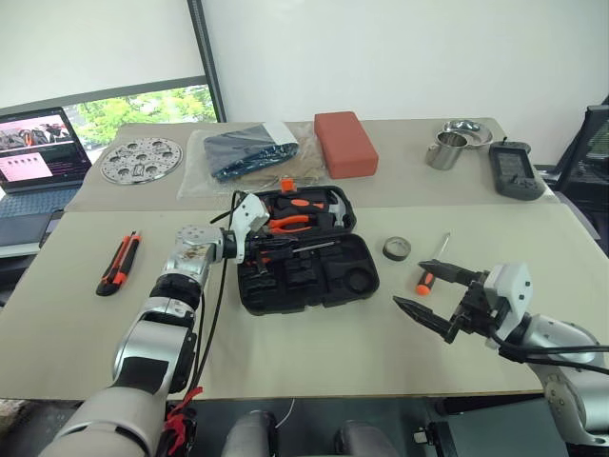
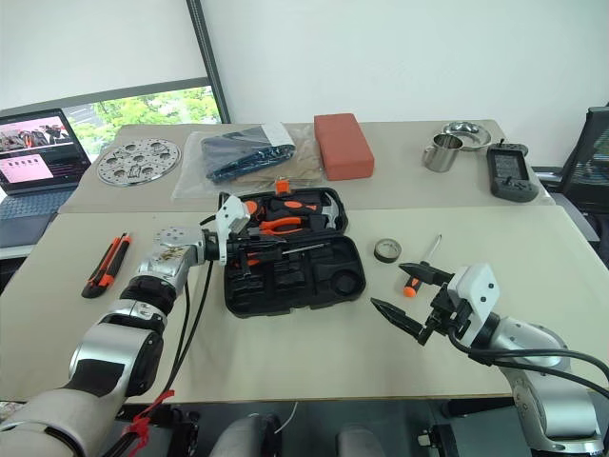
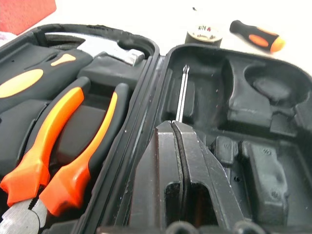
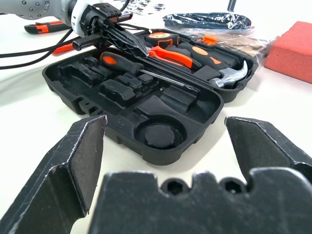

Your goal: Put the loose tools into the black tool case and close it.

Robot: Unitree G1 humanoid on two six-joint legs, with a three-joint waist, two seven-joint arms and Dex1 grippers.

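Case: the black tool case (image 1: 306,252) lies open flat mid-bench, textured plastic shell with rounded corners. The far half holds orange-handled pliers (image 3: 53,161) and a steel hammer (image 4: 233,73); the near half is mostly bare moulded slots, with a round well (image 4: 158,134).
Left jaws: my left jaws (image 3: 178,131) are shut on nothing, above a screwdriver (image 4: 127,65) that already lies in the near half.
Right jaws: released, spread wide (image 1: 440,295), hovering over the bench beside the case's right end, holding nothing.
Loose tools: the utility knife (image 1: 119,263) lies well left of the case. The small round roll of tape and the second screwdriver (image 1: 430,268) lie to its right.
Risk, seating: I judge the slim, smooth shaft could rest on a rib rather than in its groove, so the lid would not shut.
Risk, grip: the smooth shaft may twist between my jaws if I grip it.
Risk, case: pressing down could slide the light shell on the smooth bench (image 1: 314,352).
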